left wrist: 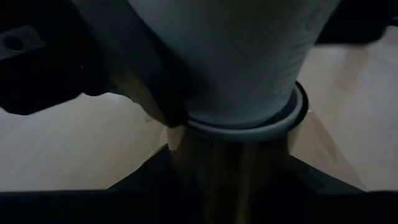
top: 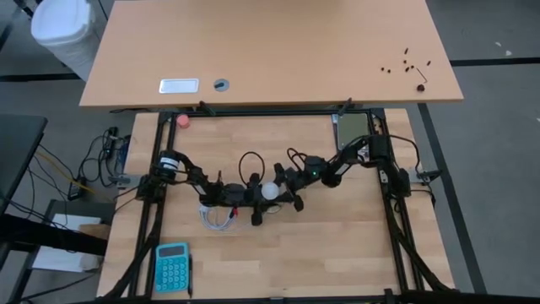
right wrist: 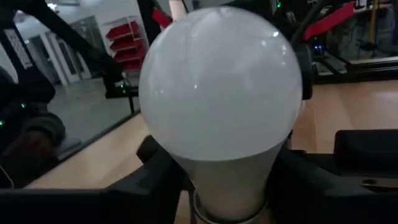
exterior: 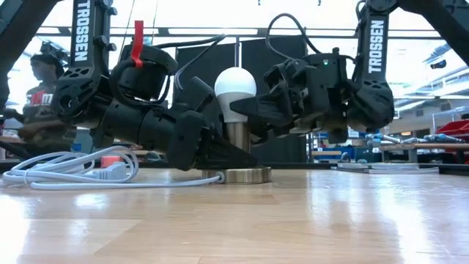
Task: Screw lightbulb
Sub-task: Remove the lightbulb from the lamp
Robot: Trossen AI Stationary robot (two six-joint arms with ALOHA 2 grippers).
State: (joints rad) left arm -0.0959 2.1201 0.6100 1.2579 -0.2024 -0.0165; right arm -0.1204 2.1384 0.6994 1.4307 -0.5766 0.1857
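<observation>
Lightbulb (exterior: 235, 86) upright in socket (exterior: 238, 147), long axis vertical, neck between right tool (exterior: 245, 110) fingers, grip unclear; left tool (exterior: 220, 154) lower, clasping socket

- High view: overhead, facing straight down; far enough to take in the whole table (top: 337, 245) and both arms, left arm at picture left.
- Low view: at table-top height, facing level across the table into the room; close to the lightbulb (exterior: 235, 92) standing in the socket (exterior: 237, 173).
- Left wrist view: very near, facing the lightbulb's neck and socket top, which fill the frame.
- Right wrist view: very near, facing the lightbulb's globe, with the room beyond.
- Shared: all four views hold the lightbulb at table centre; low and right wrist views share the room behind.
</observation>
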